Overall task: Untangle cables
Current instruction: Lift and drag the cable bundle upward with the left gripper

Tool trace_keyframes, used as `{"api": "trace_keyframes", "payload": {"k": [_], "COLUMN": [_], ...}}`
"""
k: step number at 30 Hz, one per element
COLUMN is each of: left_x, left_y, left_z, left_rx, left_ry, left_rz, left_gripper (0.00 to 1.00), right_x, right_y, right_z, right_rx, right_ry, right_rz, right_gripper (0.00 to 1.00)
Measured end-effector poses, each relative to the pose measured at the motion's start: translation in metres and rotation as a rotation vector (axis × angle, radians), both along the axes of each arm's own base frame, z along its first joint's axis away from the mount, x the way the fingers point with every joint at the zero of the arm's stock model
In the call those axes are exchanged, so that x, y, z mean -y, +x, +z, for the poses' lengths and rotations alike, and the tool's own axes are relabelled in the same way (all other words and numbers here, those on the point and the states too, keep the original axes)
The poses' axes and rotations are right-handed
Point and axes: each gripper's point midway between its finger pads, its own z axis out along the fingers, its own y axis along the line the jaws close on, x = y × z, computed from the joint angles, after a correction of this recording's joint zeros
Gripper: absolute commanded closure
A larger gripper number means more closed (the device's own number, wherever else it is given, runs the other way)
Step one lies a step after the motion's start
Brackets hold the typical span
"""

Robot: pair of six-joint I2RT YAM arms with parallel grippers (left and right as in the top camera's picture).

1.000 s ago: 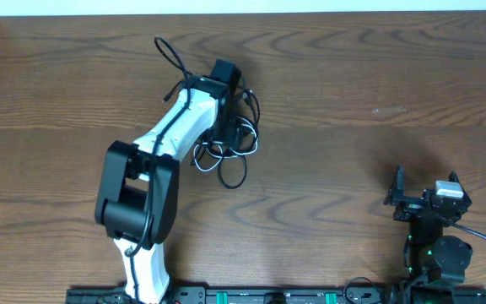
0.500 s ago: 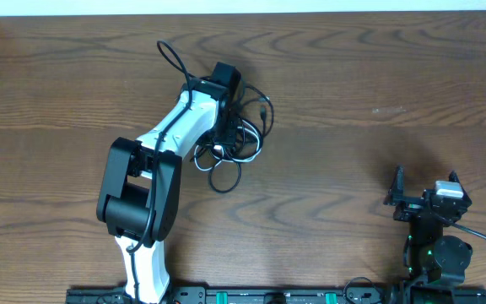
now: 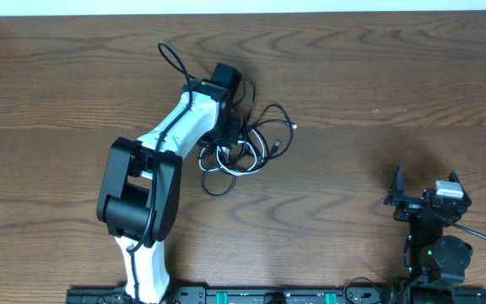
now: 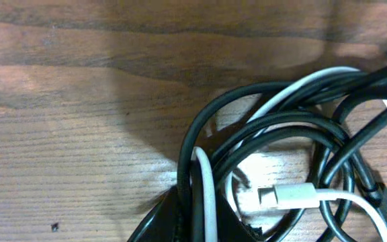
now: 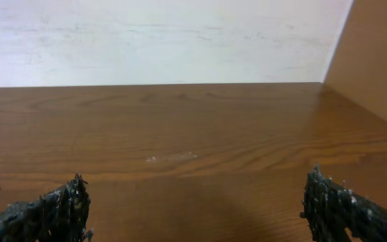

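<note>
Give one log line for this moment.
left gripper: shut on cables | right gripper: open, far from cables | cables: tangled

Soft, even light from above fills the overhead view. The desk (image 3: 353,76) shows crisp grain, only faint shadows hug the left arm (image 3: 184,127), and the pale strip along the top edge is washed out. In the left wrist close-up the cables (image 4: 274,134) look slightly soft, and a broad dim shadow darkens the wood beside them. In the right wrist view the right fingers (image 5: 52,208) are dark and blurred, and the wall (image 5: 166,40) is bright.
</note>
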Motion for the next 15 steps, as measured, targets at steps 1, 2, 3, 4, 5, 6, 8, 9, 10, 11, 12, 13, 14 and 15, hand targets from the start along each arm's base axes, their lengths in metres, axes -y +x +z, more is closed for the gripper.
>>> {"api": "trace_keyframes", "payload": {"k": [1,2,3,4,5,6,8,9,10,11,12,13,14,15], "left_x": [0.0,0.001,0.0,0.001,0.0,0.0,0.001,0.001,0.002,0.004,0.005,0.008,0.012,0.016], "left_y": [0.0,0.001,0.001,0.001,0.001,0.001,0.001,0.001,0.002,0.004,0.005,0.007,0.008,0.009], "left_z": [0.0,0.0,0.0,0.0,0.0,0.0,0.001,0.003,0.006,0.015,0.023,0.033,0.047,0.061], "left_rx": [0.002,0.003,0.003,0.003,0.003,0.003,0.005,0.01,0.018,0.041,0.062,0.09,0.123,0.158], "left_ry": [-0.001,-0.002,-0.002,-0.002,-0.002,-0.002,-0.004,-0.005,-0.008,-0.016,-0.022,-0.035,-0.05,-0.068], "left_rz": [0.001,0.001,0.002,0.001,0.002,0.001,-0.007,-0.019,-0.027,-0.053,-0.074,-0.1,-0.127,-0.158], "left_gripper": [0.92,0.93,0.93,0.92,0.93,0.93,0.93,0.92,0.93,0.93,0.93,0.93,0.92,0.92], "right_x": [0.0,0.0,0.0,0.0,0.0,0.0,0.0,0.0,0.0,0.0,0.0,0.0,0.0,0.0], "right_y": [0.0,0.0,0.0,0.0,0.0,0.0,0.0,0.0,0.0,0.0,0.0,0.0,0.0,0.0], "right_z": [0.0,0.0,0.0,0.0,0.0,0.0,0.0,0.0,0.0,0.0,0.0,0.0,0.0,0.0], "right_rx": [0.0,0.0,0.0,0.0,0.0,0.0,0.0,0.0,-0.001,0.0,0.0,-0.001,0.0,-0.001], "right_ry": [0.0,0.0,0.0,0.0,0.0,0.0,0.0,0.0,0.0,0.0,0.0,0.0,0.0,0.0], "right_rz": [0.0,0.0,0.0,0.0,0.0,0.0,0.0,0.0,0.0,0.0,0.0,0.0,0.0,0.0], "right_gripper": [0.01,0.01,0.01,0.01,0.01,0.01,0.01,0.01,0.01,0.01,0.01,0.01,0.01,0.01]}}
